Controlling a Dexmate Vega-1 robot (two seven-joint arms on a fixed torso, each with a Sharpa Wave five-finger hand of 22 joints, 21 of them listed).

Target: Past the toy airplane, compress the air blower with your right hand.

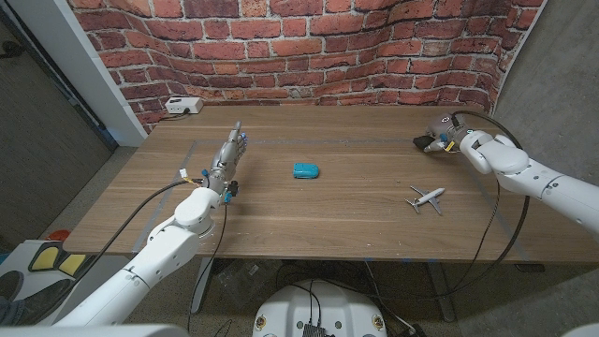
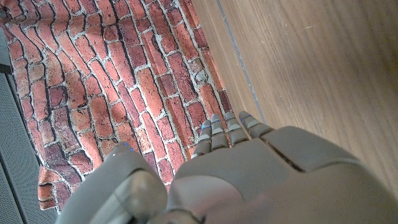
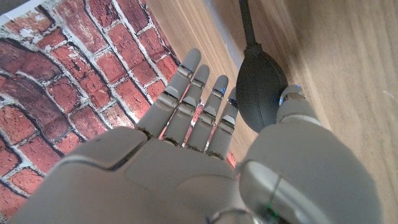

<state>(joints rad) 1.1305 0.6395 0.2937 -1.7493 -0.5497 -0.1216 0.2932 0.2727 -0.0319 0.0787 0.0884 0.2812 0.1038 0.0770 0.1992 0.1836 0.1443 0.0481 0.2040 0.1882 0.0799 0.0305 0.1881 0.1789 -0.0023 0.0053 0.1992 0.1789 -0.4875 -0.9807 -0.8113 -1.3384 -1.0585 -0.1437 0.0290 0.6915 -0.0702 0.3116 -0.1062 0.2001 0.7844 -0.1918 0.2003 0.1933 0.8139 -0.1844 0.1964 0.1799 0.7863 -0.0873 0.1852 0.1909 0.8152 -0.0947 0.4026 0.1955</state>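
The table (image 1: 309,215) is viewed from above, facing the brick wall (image 1: 309,47); both are seen close-up along each wrist.

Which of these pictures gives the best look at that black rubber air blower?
The right wrist view: the air blower shows large, its dark bulb and nozzle held in the right hand. In the head view it is a small dark shape partly hidden by that hand. The left wrist view faces wall and bare table.
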